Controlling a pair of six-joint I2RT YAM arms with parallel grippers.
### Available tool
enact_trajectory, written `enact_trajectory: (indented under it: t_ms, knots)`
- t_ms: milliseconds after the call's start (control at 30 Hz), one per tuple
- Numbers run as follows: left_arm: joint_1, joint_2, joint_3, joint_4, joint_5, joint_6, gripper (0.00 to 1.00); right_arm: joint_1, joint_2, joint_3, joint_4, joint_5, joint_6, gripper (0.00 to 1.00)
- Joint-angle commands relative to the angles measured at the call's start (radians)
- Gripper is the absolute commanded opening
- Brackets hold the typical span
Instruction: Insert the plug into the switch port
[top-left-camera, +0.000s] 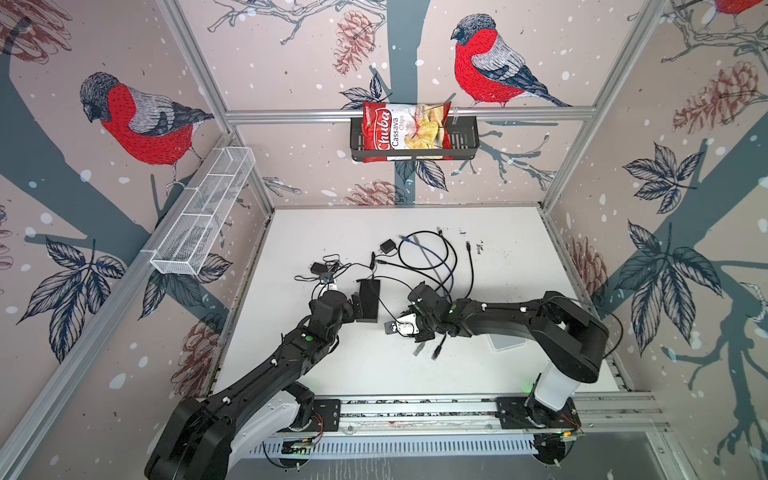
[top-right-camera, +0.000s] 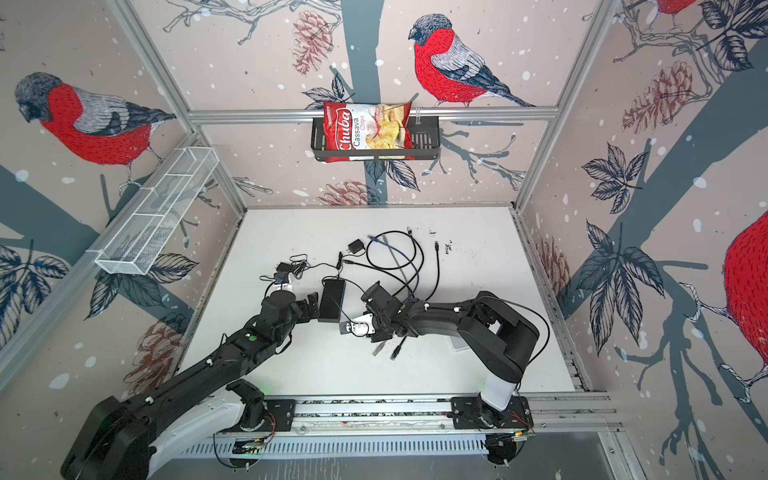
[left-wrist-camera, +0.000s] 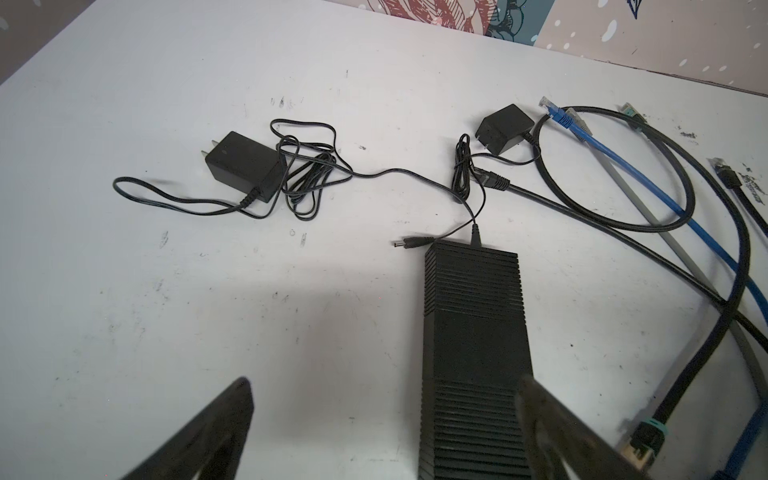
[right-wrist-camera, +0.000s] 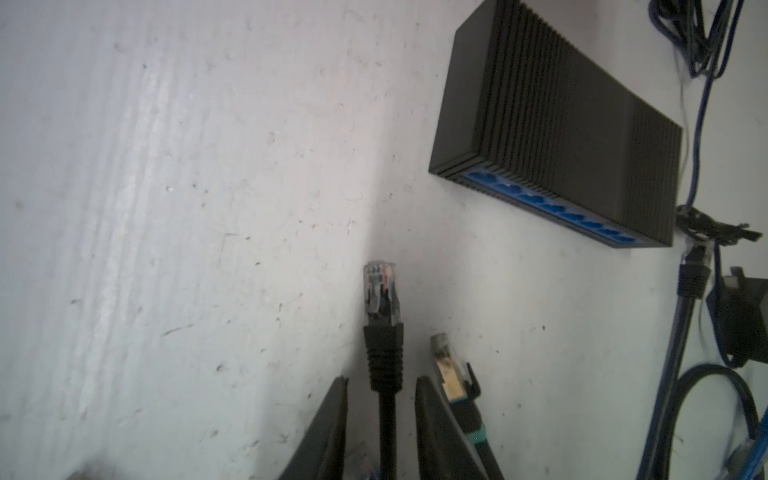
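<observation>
The black ribbed switch (top-left-camera: 369, 301) (top-right-camera: 331, 300) lies flat mid-table; its blue port face (right-wrist-camera: 552, 205) shows in the right wrist view. A plug (right-wrist-camera: 380, 291) with a clear tip and black boot lies on the table, hidden under my right gripper in both top views (top-left-camera: 436, 353) (top-right-camera: 395, 352). My right gripper (right-wrist-camera: 381, 384) (top-left-camera: 441, 341) straddles its cable just behind the boot, jaws narrow, with a small gap on each side. My left gripper (left-wrist-camera: 386, 386) (top-left-camera: 357, 307) is wide open at the switch's (left-wrist-camera: 473, 332) near end, one finger over its top and one over bare table.
A second plug (right-wrist-camera: 446, 365) with a gold body and teal band lies right beside the right gripper's finger. Blue, grey and black cables (top-left-camera: 428, 257) loop behind the switch. Two black power adapters (left-wrist-camera: 245, 166) (left-wrist-camera: 503, 129) with thin cords lie farther back. A chips bag (top-left-camera: 405, 131) sits in the wall basket.
</observation>
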Motion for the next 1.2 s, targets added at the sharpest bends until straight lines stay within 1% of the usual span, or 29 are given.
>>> enact_trajectory:
  t_ms: [0, 133, 400, 467, 533, 600, 667, 800, 967, 1167]
  knots:
    - [0.003, -0.002, -0.006, 0.007, -0.011, -0.002, 0.97, 0.003, 0.011, 0.006, -0.015, -0.016, -0.006, 0.27]
    - [0.005, -0.001, -0.006, 0.006, -0.012, 0.000, 0.97, 0.004, 0.019, 0.008, -0.015, -0.016, -0.005, 0.22]
    - [0.007, -0.002, -0.012, 0.008, -0.010, 0.002, 0.97, 0.003, 0.047, 0.027, -0.030, -0.013, -0.019, 0.19]
    - [0.006, -0.004, -0.014, 0.008, -0.007, 0.002, 0.97, 0.002, 0.050, 0.033, -0.040, -0.020, -0.024, 0.14]
    - [0.007, -0.004, -0.013, 0.008, -0.007, 0.000, 0.97, -0.003, 0.052, 0.046, -0.059, -0.038, -0.020, 0.05]
    - [0.008, -0.003, -0.012, 0.008, -0.009, 0.000, 0.97, -0.013, 0.048, 0.063, -0.077, -0.067, -0.003, 0.02]
    - [0.008, -0.001, -0.007, 0.004, -0.010, 0.000, 0.97, -0.032, 0.034, 0.086, -0.098, -0.115, 0.027, 0.02]
    - [0.011, 0.004, 0.003, 0.001, -0.014, 0.000, 0.97, -0.078, 0.019, 0.154, -0.157, -0.173, 0.097, 0.02]
    - [0.017, 0.031, 0.029, 0.009, -0.013, 0.000, 0.97, -0.177, 0.044, 0.263, -0.257, -0.289, 0.171, 0.01]
    - [0.024, 0.116, 0.086, 0.027, -0.010, 0.017, 0.97, -0.256, 0.140, 0.379, -0.304, -0.323, 0.251, 0.02]
